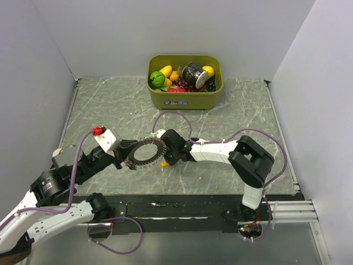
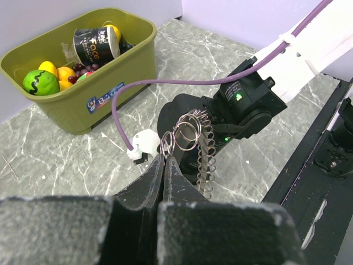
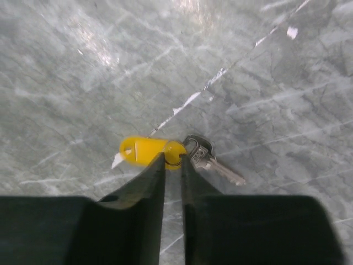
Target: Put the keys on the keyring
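Note:
The keyring (image 1: 146,152), a large grey coiled metal ring, hangs above the table's middle. In the left wrist view its coil (image 2: 207,152) shows edge-on with small split rings (image 2: 186,132) on it. My left gripper (image 2: 164,157) is shut on those small rings, holding the keyring from the left (image 1: 126,161). One of the keys, with a yellow tag (image 3: 140,150) and a silver blade (image 3: 218,164), lies on the marble table. My right gripper (image 3: 172,157) has its jaws pinched on the tag's round end. From above, the yellow tag (image 1: 164,163) peeks out just below the right gripper (image 1: 167,156). No other key is in view.
An olive-green bin (image 1: 185,99) with toy fruit and a dark can stands at the back centre, also in the left wrist view (image 2: 83,105). A black rail (image 1: 182,207) runs along the near edge. Grey walls close in left, right and back.

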Controlling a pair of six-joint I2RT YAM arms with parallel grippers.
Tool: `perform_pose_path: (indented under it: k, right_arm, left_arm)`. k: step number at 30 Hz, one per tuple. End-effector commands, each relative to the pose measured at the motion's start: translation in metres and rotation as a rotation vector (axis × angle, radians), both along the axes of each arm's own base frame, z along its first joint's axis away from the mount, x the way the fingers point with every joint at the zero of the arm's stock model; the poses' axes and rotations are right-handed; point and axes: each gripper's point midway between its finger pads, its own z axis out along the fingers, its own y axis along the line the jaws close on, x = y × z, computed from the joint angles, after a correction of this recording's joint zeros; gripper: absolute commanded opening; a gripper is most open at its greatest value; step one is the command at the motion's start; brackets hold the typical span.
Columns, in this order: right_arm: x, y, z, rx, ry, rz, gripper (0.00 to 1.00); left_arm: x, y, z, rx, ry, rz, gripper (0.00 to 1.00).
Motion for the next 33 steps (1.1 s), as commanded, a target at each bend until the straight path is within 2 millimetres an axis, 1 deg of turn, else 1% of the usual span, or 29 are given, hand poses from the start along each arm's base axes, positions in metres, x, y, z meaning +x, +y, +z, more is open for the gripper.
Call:
perform_pose_path:
  k: [1,2,4,5,6,7,8,10,11,13,14,16,17,21,22,23,24,25,26,27,28,29,31,33]
  right_arm:
    - [-0.002,0.002,0.007,0.020,0.003,-0.013,0.04]
    - [-0.001,0.002,0.012,0.042,0.002,-0.021,0.00]
    - [-0.001,-0.001,0.015,0.066,0.017,-0.029,0.00]
    - [0.002,0.000,0.023,0.102,0.011,-0.040,0.00]
    - [0.001,-0.005,0.022,0.107,0.019,-0.047,0.00]
    - [0.001,-0.006,0.024,0.124,0.020,-0.054,0.00]
    - [0.003,-0.008,0.032,0.146,0.010,-0.060,0.00]
    - [0.004,-0.016,0.034,0.164,0.013,-0.074,0.00]
    - [0.005,-0.018,0.042,0.184,-0.002,-0.074,0.00]
    - [0.005,-0.025,0.045,0.201,-0.011,-0.082,0.00]
    - [0.003,-0.028,0.053,0.224,-0.024,-0.079,0.00]
    - [0.003,-0.030,0.060,0.255,-0.036,-0.075,0.00]
    - [0.003,-0.031,0.067,0.275,-0.048,-0.074,0.00]
    - [-0.005,-0.026,0.064,0.279,-0.017,-0.010,0.00]
    - [-0.007,-0.026,0.056,0.258,0.007,-0.006,0.02]
    - [-0.007,-0.022,0.057,0.264,0.016,0.004,0.18]
    - [-0.008,-0.018,0.057,0.272,0.026,0.018,0.24]
    - [-0.010,-0.015,0.051,0.263,0.042,0.022,0.30]
    - [-0.009,-0.013,0.050,0.263,0.037,0.018,0.39]
    - [-0.008,-0.012,0.048,0.254,0.039,0.016,0.42]
    - [-0.007,-0.012,0.041,0.235,0.048,0.006,0.44]
    - [-0.005,-0.011,0.041,0.223,0.042,-0.001,0.46]
    - [-0.002,-0.010,0.035,0.201,0.046,-0.017,0.47]
    - [0.000,-0.007,0.035,0.199,0.042,-0.019,0.48]
  left_arm:
    - [0.001,-0.004,0.020,-0.072,-0.037,-0.007,0.01]
    - [0.001,-0.004,0.020,-0.069,-0.035,-0.007,0.01]
    - [0.002,-0.003,0.020,-0.071,-0.036,-0.003,0.01]
    - [0.001,-0.004,0.020,-0.069,-0.035,-0.006,0.01]
    - [0.001,-0.004,0.019,-0.067,-0.031,-0.005,0.01]
    - [0.001,-0.004,0.019,-0.065,-0.030,-0.007,0.01]
    - [0.001,-0.005,0.018,-0.062,-0.029,-0.012,0.01]
    - [0.001,-0.006,0.017,-0.060,-0.027,-0.013,0.01]
    - [0.002,-0.006,0.016,-0.061,-0.026,-0.012,0.01]
    - [0.001,-0.007,0.016,-0.061,-0.028,-0.018,0.01]
    - [0.001,-0.007,0.016,-0.062,-0.029,-0.018,0.01]
    - [0.001,-0.009,0.016,-0.064,-0.029,-0.021,0.01]
    - [0.002,-0.010,0.015,-0.061,-0.028,-0.024,0.01]
    - [0.004,-0.014,0.009,-0.047,-0.019,-0.028,0.01]
    - [0.005,-0.015,0.010,-0.047,-0.019,-0.030,0.01]
    - [0.004,-0.016,0.010,-0.047,-0.021,-0.033,0.01]
    - [0.005,-0.016,0.010,-0.046,-0.022,-0.032,0.01]
    - [0.005,-0.015,0.010,-0.048,-0.022,-0.028,0.01]
    - [0.004,-0.015,0.010,-0.048,-0.024,-0.032,0.01]
    - [0.004,-0.015,0.011,-0.051,-0.024,-0.032,0.01]
    - [0.004,-0.015,0.011,-0.052,-0.025,-0.032,0.01]
    - [0.004,-0.015,0.011,-0.052,-0.025,-0.033,0.01]
    - [0.004,-0.015,0.010,-0.053,-0.021,-0.031,0.01]
    - [0.003,-0.015,0.011,-0.053,-0.023,-0.035,0.01]
